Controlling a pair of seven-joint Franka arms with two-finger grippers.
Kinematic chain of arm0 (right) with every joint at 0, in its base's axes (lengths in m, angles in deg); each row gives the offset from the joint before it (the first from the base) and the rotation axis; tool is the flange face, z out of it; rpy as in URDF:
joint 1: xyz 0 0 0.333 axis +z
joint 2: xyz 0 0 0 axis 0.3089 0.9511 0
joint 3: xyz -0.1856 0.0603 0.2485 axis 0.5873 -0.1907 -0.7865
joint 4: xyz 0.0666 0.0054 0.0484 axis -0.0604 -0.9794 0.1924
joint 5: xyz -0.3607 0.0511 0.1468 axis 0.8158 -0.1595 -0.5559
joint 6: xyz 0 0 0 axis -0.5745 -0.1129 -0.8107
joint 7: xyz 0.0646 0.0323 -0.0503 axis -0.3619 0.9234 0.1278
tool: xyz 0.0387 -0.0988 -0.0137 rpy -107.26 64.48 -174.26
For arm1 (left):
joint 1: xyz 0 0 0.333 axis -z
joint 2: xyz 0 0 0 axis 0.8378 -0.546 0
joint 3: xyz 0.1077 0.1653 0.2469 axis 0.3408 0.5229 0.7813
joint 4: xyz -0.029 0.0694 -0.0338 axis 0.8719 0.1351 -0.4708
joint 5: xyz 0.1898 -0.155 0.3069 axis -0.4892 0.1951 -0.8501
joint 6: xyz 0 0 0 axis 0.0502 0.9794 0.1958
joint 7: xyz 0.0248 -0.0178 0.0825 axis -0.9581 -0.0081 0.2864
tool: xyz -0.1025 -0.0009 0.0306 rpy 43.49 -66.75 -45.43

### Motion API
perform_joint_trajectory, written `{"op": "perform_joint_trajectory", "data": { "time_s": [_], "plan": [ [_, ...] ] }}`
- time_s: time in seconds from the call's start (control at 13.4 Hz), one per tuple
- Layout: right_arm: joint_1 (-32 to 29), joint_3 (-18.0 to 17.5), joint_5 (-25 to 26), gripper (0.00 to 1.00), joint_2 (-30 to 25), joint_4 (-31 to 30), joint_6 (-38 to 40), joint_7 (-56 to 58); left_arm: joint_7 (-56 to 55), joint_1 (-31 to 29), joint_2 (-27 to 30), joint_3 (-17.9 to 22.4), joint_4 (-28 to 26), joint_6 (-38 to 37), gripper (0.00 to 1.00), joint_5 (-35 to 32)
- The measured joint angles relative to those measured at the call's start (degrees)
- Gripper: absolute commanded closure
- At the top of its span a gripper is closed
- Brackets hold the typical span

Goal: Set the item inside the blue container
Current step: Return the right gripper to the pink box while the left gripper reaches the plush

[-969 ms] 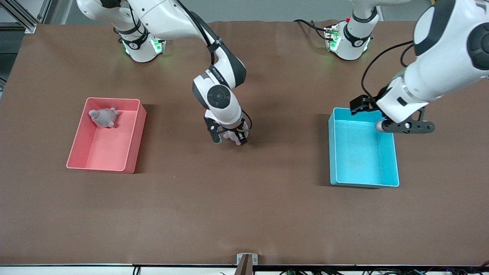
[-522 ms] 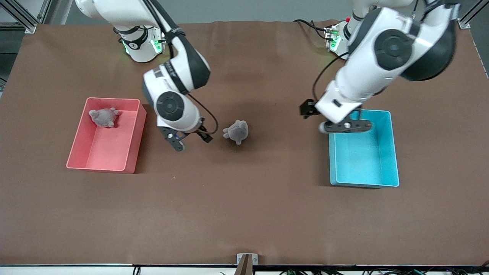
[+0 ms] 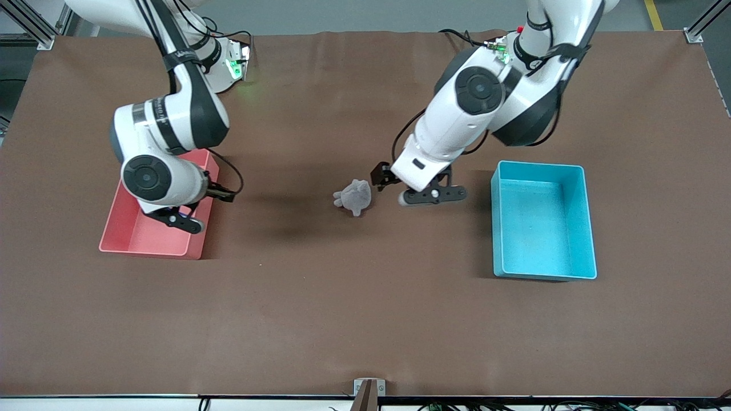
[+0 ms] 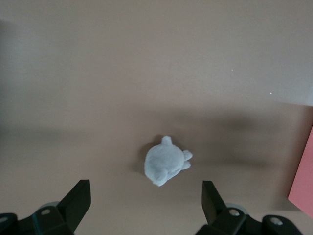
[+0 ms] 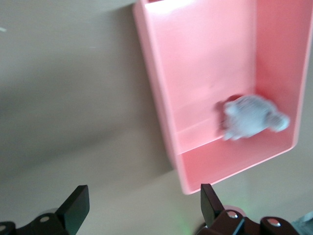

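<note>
A small grey plush toy (image 3: 354, 197) (image 4: 165, 160) lies on the brown table, midway between the two bins. My left gripper (image 3: 432, 196) (image 4: 145, 203) hangs open just beside it, toward the blue container, with nothing between its fingers. The blue container (image 3: 542, 220), a light cyan bin, stands empty toward the left arm's end of the table. My right gripper (image 3: 203, 210) (image 5: 142, 203) hangs open and empty over the pink bin's wall that faces the table's middle.
The pink-red bin (image 3: 143, 237) (image 5: 195, 73) stands toward the right arm's end. A second grey plush toy (image 5: 249, 117) lies in it, hidden by the right arm in the front view. Bare table (image 3: 354, 308) spreads nearer to the front camera.
My right gripper let go of the plush toy in the middle of the table and swung away to the pink bin. My left gripper came from over the blue container to beside the toy.
</note>
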State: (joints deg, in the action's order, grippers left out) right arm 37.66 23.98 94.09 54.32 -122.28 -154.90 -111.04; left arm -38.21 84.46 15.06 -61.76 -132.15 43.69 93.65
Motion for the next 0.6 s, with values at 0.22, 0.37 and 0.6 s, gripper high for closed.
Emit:
{"op": "perform_joint_trajectory", "data": {
  "time_s": [0.22,0.37,0.6],
  "plan": [
    [-5.26,-0.01,3.20,0.00,-0.36,-3.40,-2.22,10.55,0.08,1.85,-2.62,0.00,0.14,0.98,0.01,0.00],
    [-9.53,0.01,4.44,0.00,-0.43,-6.88,-6.39,15.67,0.15,2.00,-4.10,0.02,0.30,0.97,0.01,0.00],
    [-17.38,0.04,4.73,0.00,-0.52,-11.83,-11.12,19.56,0.37,2.61,-7.86,0.03,1.85,1.21,0.01,0.00]
  ]
}}
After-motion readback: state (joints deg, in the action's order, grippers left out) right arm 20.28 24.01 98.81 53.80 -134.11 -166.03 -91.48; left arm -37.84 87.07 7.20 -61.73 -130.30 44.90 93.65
